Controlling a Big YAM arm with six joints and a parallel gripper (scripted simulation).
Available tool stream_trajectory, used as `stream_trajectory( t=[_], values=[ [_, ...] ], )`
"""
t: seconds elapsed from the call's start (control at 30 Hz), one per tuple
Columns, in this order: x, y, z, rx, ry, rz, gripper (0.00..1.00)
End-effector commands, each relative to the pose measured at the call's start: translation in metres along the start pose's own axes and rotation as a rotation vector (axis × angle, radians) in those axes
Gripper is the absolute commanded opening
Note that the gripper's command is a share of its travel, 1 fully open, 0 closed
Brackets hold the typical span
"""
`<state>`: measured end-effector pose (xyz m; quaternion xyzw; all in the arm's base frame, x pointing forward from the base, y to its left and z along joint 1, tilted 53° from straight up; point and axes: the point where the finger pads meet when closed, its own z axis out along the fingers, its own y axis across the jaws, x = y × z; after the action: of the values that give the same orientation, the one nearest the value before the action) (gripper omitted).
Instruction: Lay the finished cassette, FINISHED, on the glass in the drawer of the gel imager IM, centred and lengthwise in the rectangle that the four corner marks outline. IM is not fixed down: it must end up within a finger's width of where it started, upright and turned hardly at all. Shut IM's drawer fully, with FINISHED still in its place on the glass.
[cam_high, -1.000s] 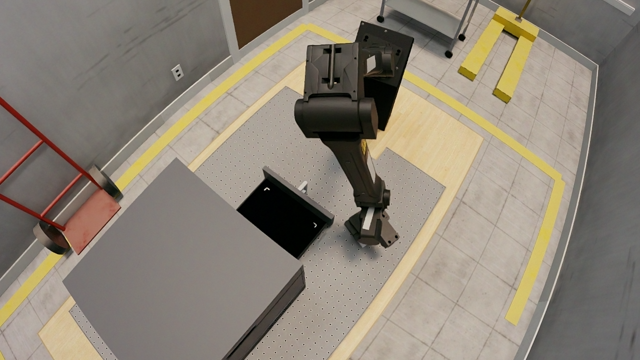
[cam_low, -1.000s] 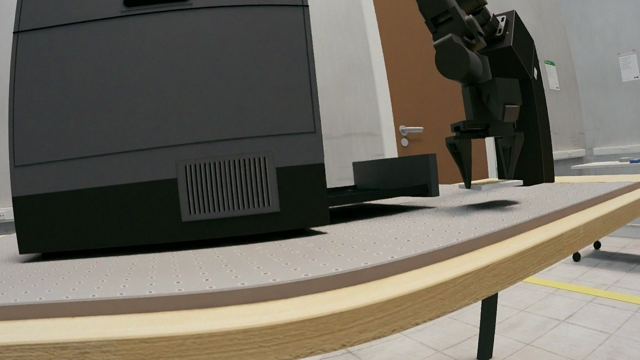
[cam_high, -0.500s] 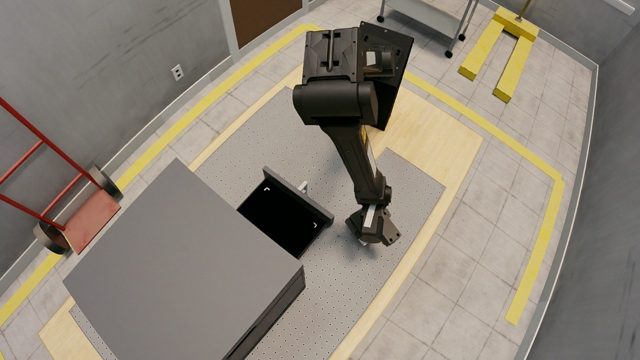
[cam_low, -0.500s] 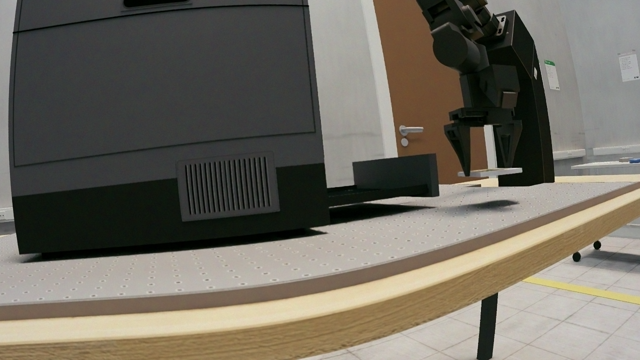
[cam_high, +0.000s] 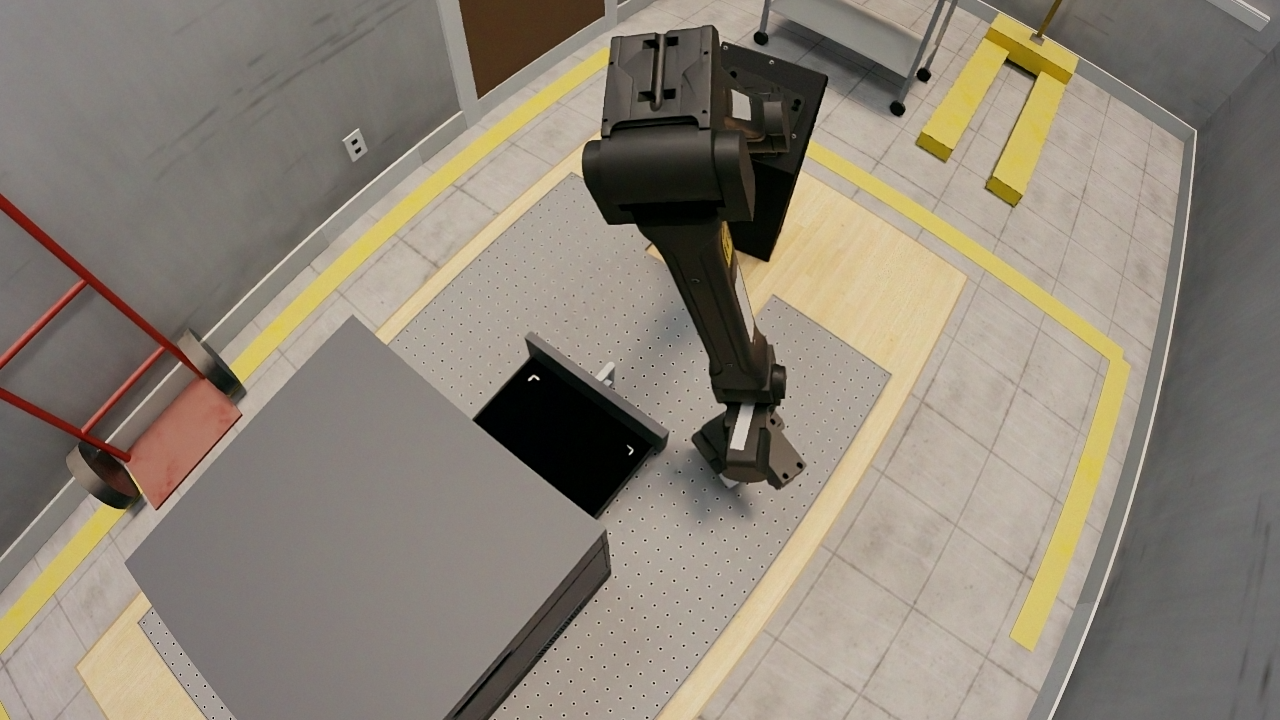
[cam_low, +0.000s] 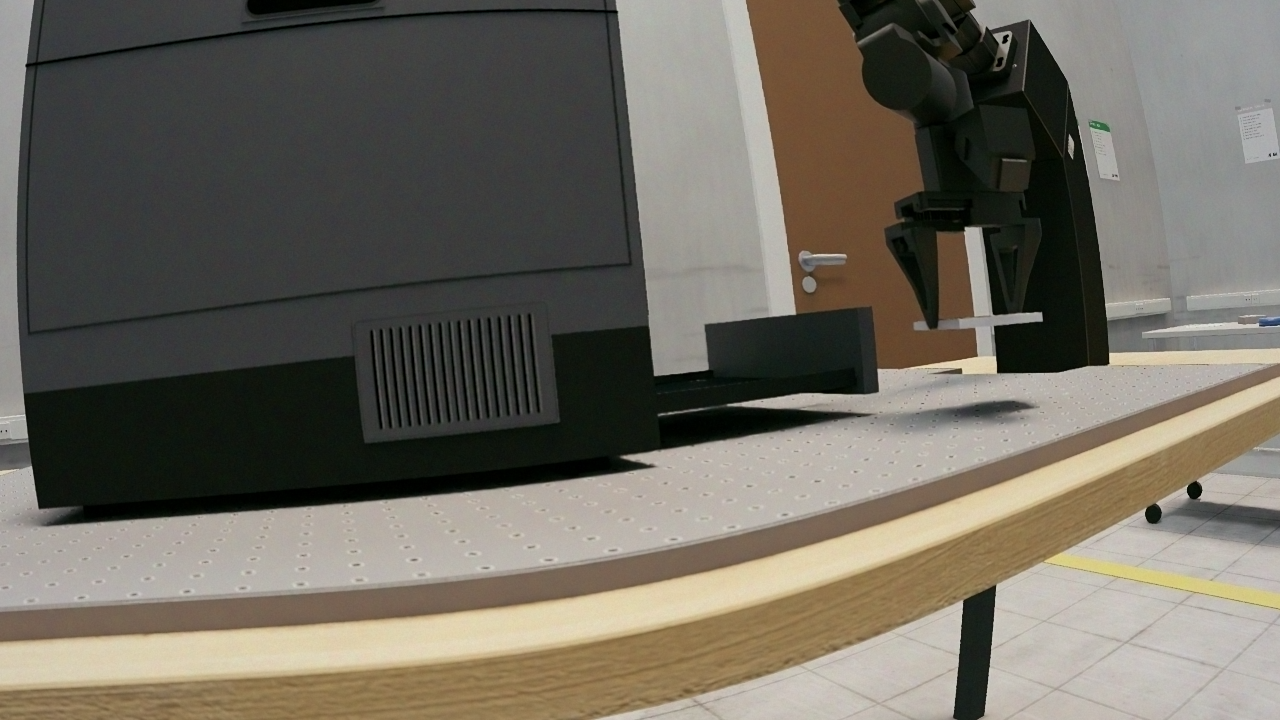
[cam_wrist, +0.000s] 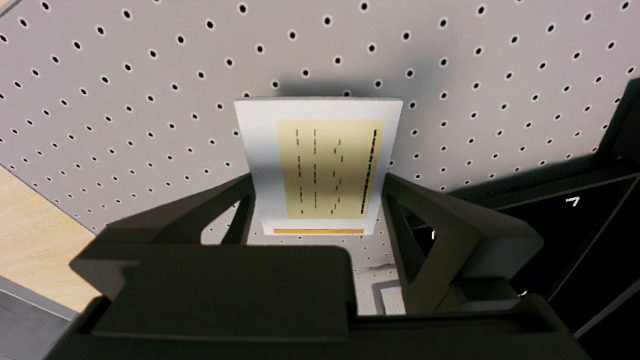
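While the big grey imager IM (cam_high: 358, 519) (cam_low: 331, 179) stands upright at the exterior view's left end of the desk (cam_high: 877, 232) (cam_low: 537, 617) (cam_wrist: 30, 215), its drawer (cam_high: 563, 438) (cam_low: 787, 353) (cam_wrist: 555, 240) juts out, open, towards the other end. Nearer the long front edge, the gripper (cam_high: 735, 474) (cam_low: 973, 319) (cam_wrist: 318, 180), fingers closed in, grips the cassette FINISHED (cam_high: 729, 483) (cam_low: 984, 320) (cam_wrist: 325, 165) by its sides, above the desktop and outside the drawer's white corner marks (cam_high: 533, 377) (cam_wrist: 573, 201)

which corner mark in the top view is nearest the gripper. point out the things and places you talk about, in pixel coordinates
The corner mark (cam_high: 630, 450) at the drawer front's end nearer the gripper (cam_high: 729, 484) (cam_low: 980, 324) (cam_wrist: 318, 180); the other visible one (cam_high: 533, 378) sits farther away.
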<state>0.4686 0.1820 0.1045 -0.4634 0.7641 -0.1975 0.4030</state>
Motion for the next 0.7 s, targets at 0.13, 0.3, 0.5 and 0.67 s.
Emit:
stream_trajectory(
  t=[0.13, 0.3, 0.5, 0.67],
  values=[
    [-0.0074, 0.0025, -0.0138, -0.003, -0.017, -0.001, 0.78],
    [-0.007, 0.0038, -0.0118, -0.004, -0.015, -0.003, 0.78],
    [-0.0072, 0.0036, -0.0118, -0.004, -0.015, -0.002, 0.78],
    [-0.0072, 0.0036, -0.0118, -0.004, -0.015, -0.002, 0.78]
  ],
)
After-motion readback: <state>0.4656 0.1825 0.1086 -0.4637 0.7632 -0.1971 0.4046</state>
